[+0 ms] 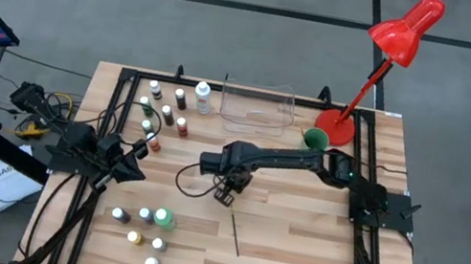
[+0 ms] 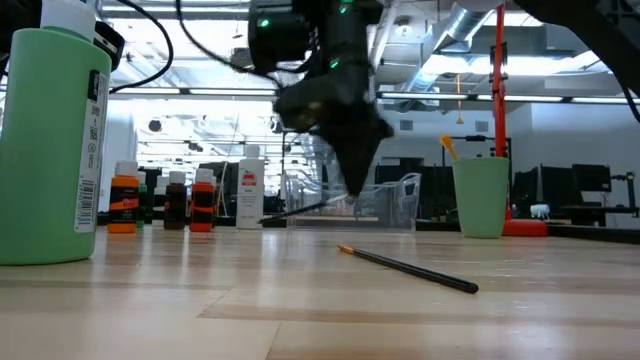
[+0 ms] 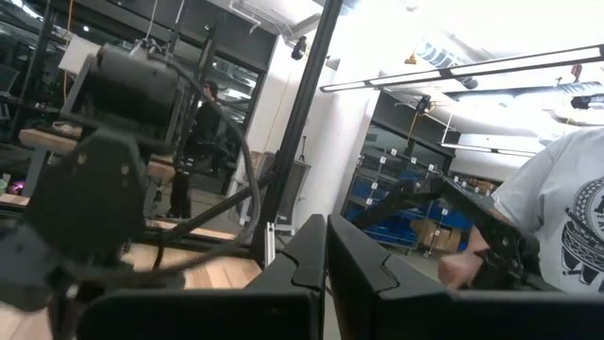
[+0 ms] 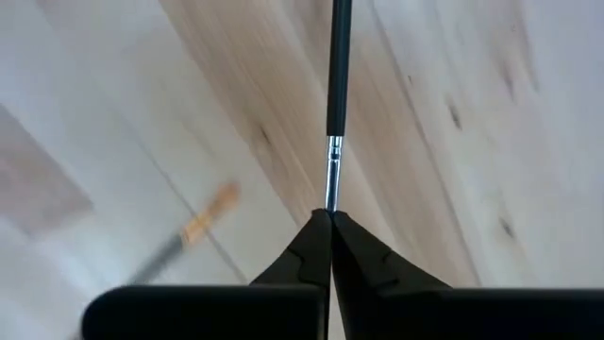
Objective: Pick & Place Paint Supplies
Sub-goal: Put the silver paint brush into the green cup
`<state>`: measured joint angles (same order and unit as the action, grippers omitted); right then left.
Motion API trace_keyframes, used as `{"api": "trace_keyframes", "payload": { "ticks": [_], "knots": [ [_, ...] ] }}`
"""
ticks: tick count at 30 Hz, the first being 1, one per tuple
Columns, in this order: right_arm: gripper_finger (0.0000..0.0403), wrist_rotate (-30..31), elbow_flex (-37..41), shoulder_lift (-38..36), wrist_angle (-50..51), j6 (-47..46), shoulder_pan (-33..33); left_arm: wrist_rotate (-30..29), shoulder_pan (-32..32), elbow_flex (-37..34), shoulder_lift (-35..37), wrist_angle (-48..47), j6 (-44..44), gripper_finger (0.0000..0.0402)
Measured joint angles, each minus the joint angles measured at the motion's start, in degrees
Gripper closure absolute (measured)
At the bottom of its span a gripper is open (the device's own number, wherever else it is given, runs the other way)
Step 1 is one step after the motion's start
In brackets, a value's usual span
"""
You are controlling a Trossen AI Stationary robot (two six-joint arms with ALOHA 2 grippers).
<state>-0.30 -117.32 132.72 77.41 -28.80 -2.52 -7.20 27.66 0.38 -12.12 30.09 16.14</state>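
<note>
Black-handled brush (image 4: 337, 66) is pinched by its bristle end in the right gripper (image 4: 330, 219), jaws closed tight on it; right wrist view shows the handle sticking straight out past the tips, w/ the wooden desk (image 4: 491, 113) below. High view puts this gripper (image 1: 227, 191) mid-desk, arm reaching in from the right. Low view shows the held brush (image 2: 300, 209) hanging clear of the desk, so the step in hand looks like pick done, carry starting.

2nd brush (image 1: 237, 234) lies flat on the desk nearby, untouched. Left gripper (image 3: 327, 247) waits at the left edge, jaws closed, empty.

Next move prob. calls for a swing toward the green cup (image 1: 315, 139) or clear tray (image 1: 256, 107) at the back, w/o letting the thin brush twist in so shallow a pinch. Bottles (image 1: 166, 110) are off to the left, out of the path.
</note>
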Motion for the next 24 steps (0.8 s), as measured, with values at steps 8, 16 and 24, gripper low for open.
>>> {"api": "trace_keyframes", "payload": {
  "ticks": [8, 16, 24],
  "knots": [
    [0.0403, 0.86, -0.07, -5.29, 9.56, 3.32, 1.41, 0.0, 0.02, 0.0, 0.0, 0.0, 0.0, 0.04],
    [0.0403, 2.69, 1.91, -13.59, 12.83, 3.42, 3.81, -0.01, 0.01, -0.02, 0.02, 0.02, 0.0, 0.04],
    [0.0403, 2.69, 12.45, -24.82, 12.87, -0.82, 7.06, 0.0, 0.02, 0.0, -0.02, 0.03, 0.0, 0.04]
  ]
}}
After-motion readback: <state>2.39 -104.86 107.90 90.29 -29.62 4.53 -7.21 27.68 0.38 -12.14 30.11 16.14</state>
